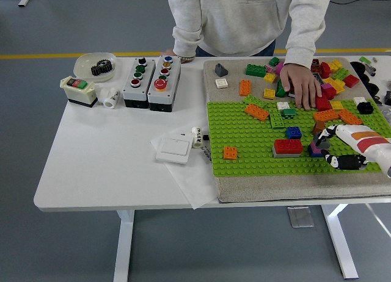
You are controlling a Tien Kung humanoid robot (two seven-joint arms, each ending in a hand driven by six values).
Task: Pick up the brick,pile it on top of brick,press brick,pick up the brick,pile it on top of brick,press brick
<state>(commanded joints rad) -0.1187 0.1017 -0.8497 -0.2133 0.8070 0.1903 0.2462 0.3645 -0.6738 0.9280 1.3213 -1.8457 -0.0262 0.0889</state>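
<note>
A green baseplate (250,141) lies on a grey mat. On it stands a red brick (288,146) stacked on a grey one. A blue brick (294,132) sits just behind it and an orange brick (230,152) stands at the front left. My right hand (325,150) reaches in from the right edge, low over the plate's right side. Its fingers are curled around a small magenta brick (315,147) that sits on a dark blue one, just right of the red stack. The left arm is out of view.
A person stands at the far side, one hand (301,85) resting on the loose brick pile (333,74) behind the plate. Two button boxes (151,80), a switch box (77,90), a bowl with a gear (95,66) and a white wall switch (174,148) occupy the left half.
</note>
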